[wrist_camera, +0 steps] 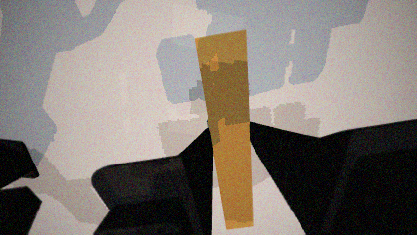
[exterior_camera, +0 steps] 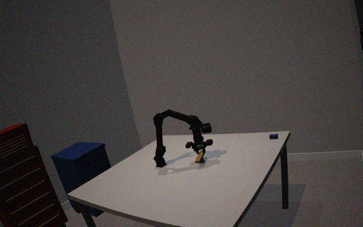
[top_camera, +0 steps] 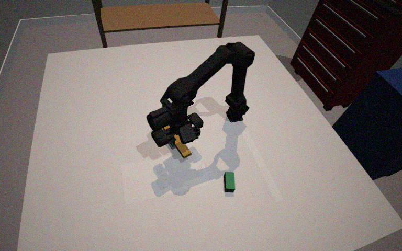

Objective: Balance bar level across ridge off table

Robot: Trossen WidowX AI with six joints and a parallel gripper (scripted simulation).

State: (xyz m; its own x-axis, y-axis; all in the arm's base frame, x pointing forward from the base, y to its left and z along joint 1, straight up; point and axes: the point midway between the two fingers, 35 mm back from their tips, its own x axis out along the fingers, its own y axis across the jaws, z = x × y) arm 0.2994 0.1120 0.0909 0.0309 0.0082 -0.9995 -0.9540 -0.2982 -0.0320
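My gripper (top_camera: 176, 136) (exterior_camera: 200, 151) (wrist_camera: 228, 129) is shut on the orange bar (top_camera: 182, 148) (exterior_camera: 199, 156) (wrist_camera: 227, 127) near the middle of the white table (top_camera: 72, 124) (exterior_camera: 234, 174). The bar is tilted, its free end slanting down over the table; I cannot tell whether it touches. The green ridge block (top_camera: 229, 181) lies flat on the table to the front right of the gripper, well apart from the bar. In the exterior view a bit of green (exterior_camera: 199, 146) shows behind the fingers. The ridge is out of the wrist view.
A small dark blue block (exterior_camera: 273, 135) sits at the table's far corner. Off the table stand a red drawer cabinet (top_camera: 346, 46) (exterior_camera: 14, 174), a blue bin (top_camera: 390, 121) (exterior_camera: 79, 162) and a wooden shelf (top_camera: 159, 15).
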